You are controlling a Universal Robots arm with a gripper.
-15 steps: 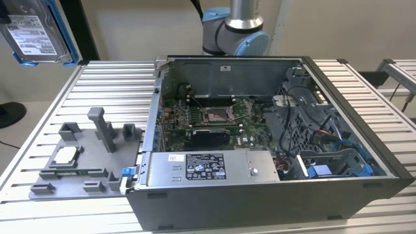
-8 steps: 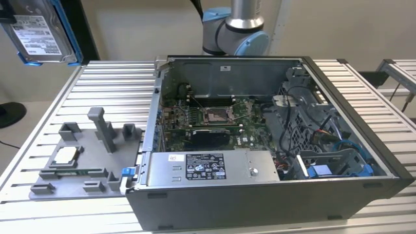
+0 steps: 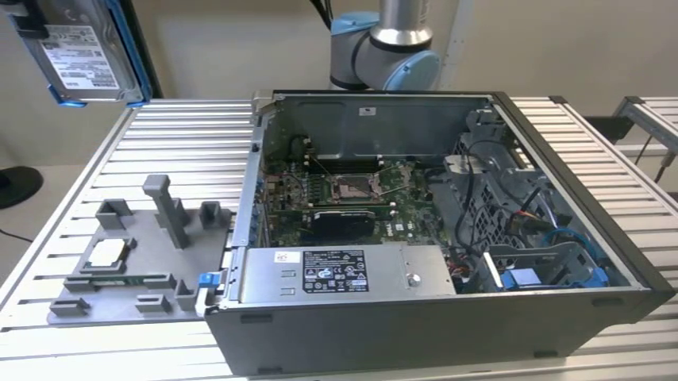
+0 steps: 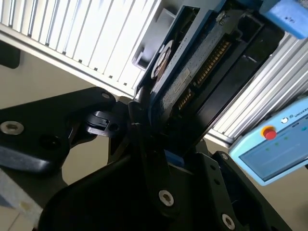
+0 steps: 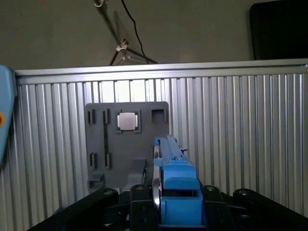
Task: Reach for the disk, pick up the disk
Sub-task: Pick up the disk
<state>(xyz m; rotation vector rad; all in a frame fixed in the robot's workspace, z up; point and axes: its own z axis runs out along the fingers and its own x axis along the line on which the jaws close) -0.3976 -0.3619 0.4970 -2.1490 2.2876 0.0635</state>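
The gripper is clenched on the hard drive, seen edge-on in its jaws in the first wrist view. The exterior view shows the drive's white label.

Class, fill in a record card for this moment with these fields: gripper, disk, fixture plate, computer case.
gripper: the gripper is shut on the disk, with the blue bracket between its fingers
disk: held in the air, clear of the slatted table, high at the exterior view's left
fixture plate: the grey fixture plate is on the table beside the case; a processor chip sits in it
computer case: the computer case is open, with the motherboard exposed
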